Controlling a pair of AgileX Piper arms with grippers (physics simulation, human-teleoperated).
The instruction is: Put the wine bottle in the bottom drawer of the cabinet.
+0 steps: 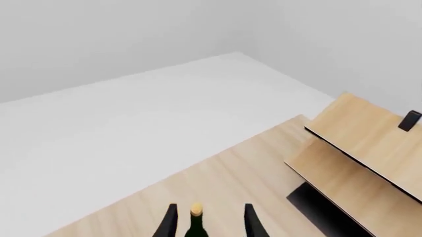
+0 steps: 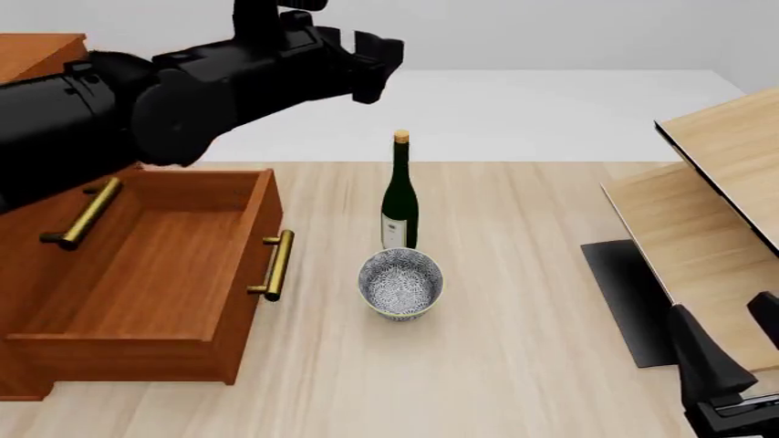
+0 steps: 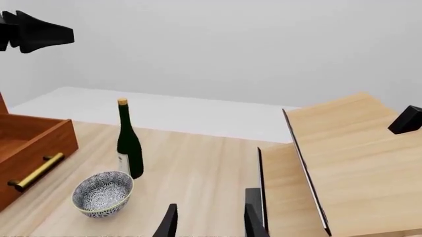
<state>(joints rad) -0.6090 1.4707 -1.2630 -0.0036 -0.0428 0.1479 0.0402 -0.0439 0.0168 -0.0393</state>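
Wine bottle (image 2: 399, 196) upright, untouched — left pincer (image 1: 209, 220) above it, agape, empty.

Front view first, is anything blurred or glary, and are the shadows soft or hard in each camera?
Front view: sharp, no glare; the tall dark-green glass wine bottle and patterned ceramic bowl cast almost no shadow. Right wrist view: equally flat, even light. Left wrist view: slightly soft, only the bottle's tan-gold cap and the top of its dark-green neck showing between the left gripper fingers.

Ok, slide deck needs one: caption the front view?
Wine bottle upright behind patterned bowl, bottom drawer open, left gripper above.
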